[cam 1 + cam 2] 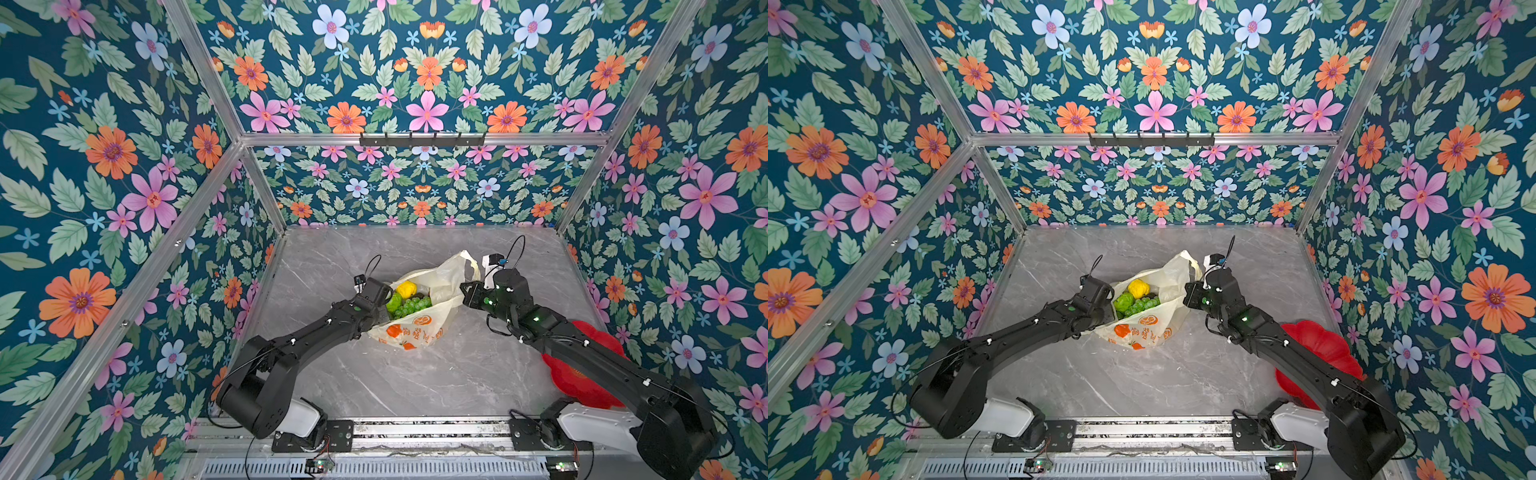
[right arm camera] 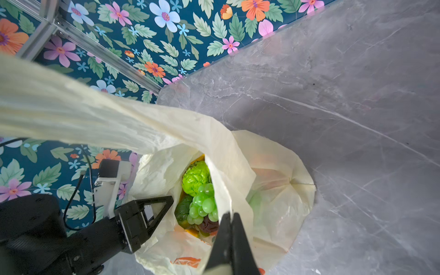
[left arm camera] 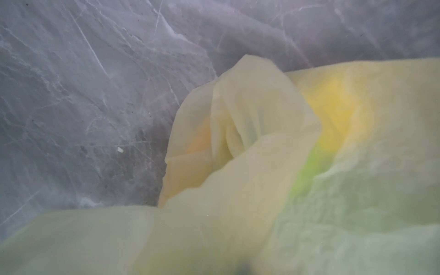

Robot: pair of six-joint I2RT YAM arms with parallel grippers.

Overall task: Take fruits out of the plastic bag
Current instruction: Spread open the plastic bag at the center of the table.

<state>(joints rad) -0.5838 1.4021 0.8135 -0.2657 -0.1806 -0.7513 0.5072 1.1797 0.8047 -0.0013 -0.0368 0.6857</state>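
The plastic bag stands open mid-table, pale yellow with orange prints. Inside lie the fruits: a yellow lemon, a bright green crinkly fruit, a green grape bunch, a dark green avocado and a dark reddish piece. My right gripper is shut on the bag's right rim, and a handle stretches up past its camera. My left gripper sits at the bag's left rim. One left finger shows outside the film, the other is hidden. Bag film covers the left wrist view.
A red flower-shaped plate lies at the right front, partly under my right arm. The grey marble table is walled by floral panels on three sides, with an aluminium rail along the front edge.
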